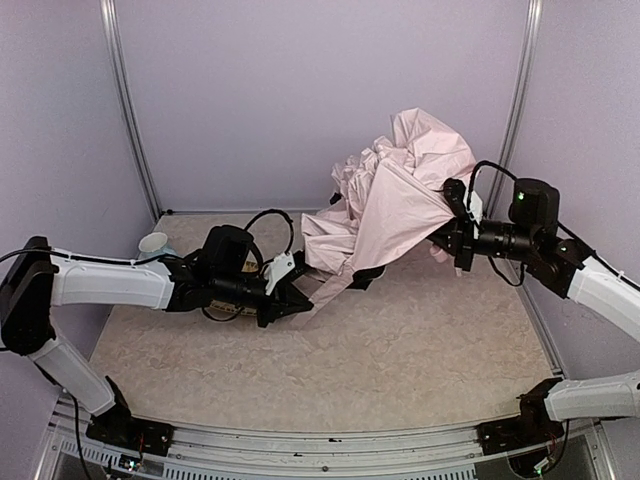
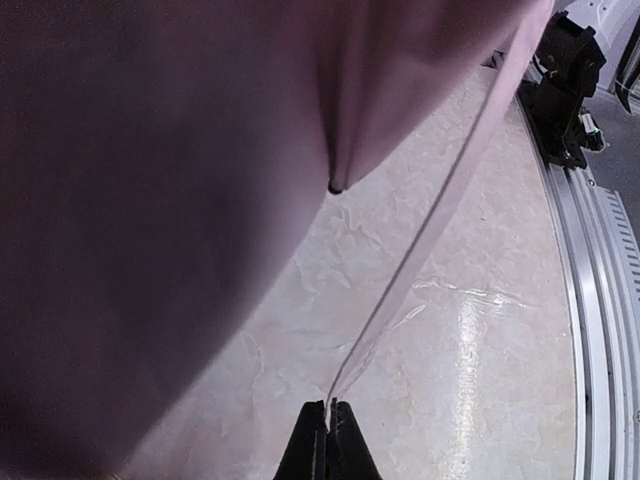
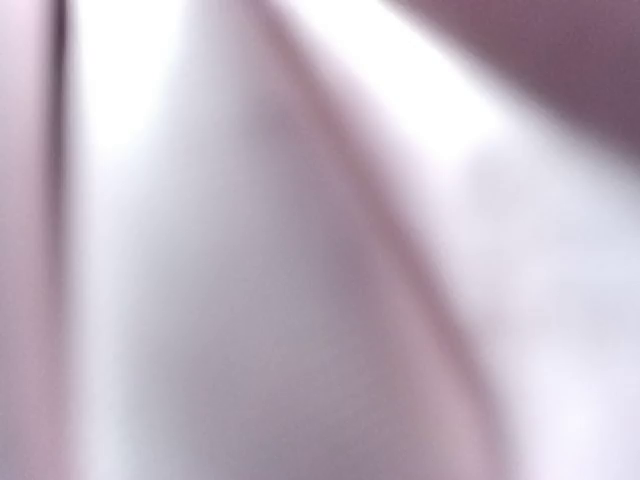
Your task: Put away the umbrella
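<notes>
The umbrella (image 1: 390, 200) hung half-collapsed above the back of the table (image 1: 400, 340), right of centre. Its pale pink fabric was bunched and crumpled at the top and drawn out into a slanting sheet below, with something dark showing under its lower edge near the tabletop.

The left arm reached out low and nearly level from its base at the left edge, its forearm pointing right across the table. The left gripper (image 1: 305, 303) sat some way above the surface at the canopy's lowest corner. In the left wrist view its fingers (image 2: 340, 440) were pressed together on a thin edge of the fabric (image 2: 150, 200), which ran taut up and away from them. A dark rib tip (image 2: 335, 187) poked down from a fold over the mottled tabletop (image 2: 480, 350).

The right arm came in from the right side, elbow raised and wrist turned to point left. The right gripper (image 1: 447, 215) was held well above the table against the canopy's right side. The fabric was pulled to a point there, and the jaws were closed narrowly on it. The right wrist view was filled with blurred pink cloth (image 3: 320, 240), its own fingers hidden.

A small pale cup (image 1: 153, 242) stood at the table's back left, behind the left arm.
</notes>
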Motion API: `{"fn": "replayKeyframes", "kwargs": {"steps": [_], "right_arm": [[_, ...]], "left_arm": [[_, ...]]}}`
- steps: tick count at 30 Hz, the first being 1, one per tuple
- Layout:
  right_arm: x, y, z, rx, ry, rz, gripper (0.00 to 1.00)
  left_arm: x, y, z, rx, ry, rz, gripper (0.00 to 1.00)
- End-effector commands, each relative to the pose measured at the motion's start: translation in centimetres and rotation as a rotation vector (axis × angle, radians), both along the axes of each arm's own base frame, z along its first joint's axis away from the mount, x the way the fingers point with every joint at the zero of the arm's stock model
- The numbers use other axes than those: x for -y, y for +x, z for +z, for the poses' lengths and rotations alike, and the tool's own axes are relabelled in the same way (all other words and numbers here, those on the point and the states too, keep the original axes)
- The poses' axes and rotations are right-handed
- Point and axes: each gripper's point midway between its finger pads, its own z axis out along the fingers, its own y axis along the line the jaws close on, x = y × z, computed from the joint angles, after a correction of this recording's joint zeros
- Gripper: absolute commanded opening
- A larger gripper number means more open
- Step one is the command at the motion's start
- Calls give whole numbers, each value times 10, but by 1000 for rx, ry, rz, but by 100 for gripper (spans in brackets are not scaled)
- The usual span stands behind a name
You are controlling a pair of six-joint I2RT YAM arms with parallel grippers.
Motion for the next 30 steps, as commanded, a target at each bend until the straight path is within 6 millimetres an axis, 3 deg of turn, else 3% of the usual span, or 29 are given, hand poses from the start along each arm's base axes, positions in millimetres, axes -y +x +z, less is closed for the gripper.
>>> {"fn": "replayKeyframes", "kwargs": {"steps": [1,9,13,14,15,18,23,25,26,28,30], "right_arm": [[30,25,47,151,6,-246,0],[66,56,47,193,-53,-511,0],[57,46,49,206,-11,-441,0],[52,40,52,215,12,-403,0],[47,35,57,233,38,-363,0],[44,25,65,271,81,-325,0],[39,20,64,275,82,-288,0],[35,17,61,267,83,-257,0],[33,15,60,259,88,-239,0],[28,13,59,242,102,-205,0],[22,11,59,224,125,-169,0]], "left_arm": [[3,1,16,22,-11,-42,0],[-1,-59,75,74,-172,-288,0],[0,-60,87,147,-196,-270,0],[2,-60,87,153,-192,-266,6],[5,-58,88,152,-187,-260,26],[6,-60,94,158,-167,-271,58],[-24,-64,136,354,-290,-260,84],[-43,-56,157,434,-404,-183,97],[-48,-45,161,455,-443,-111,98],[-46,-10,164,421,-466,55,96],[-31,14,160,325,-454,105,87]]}}
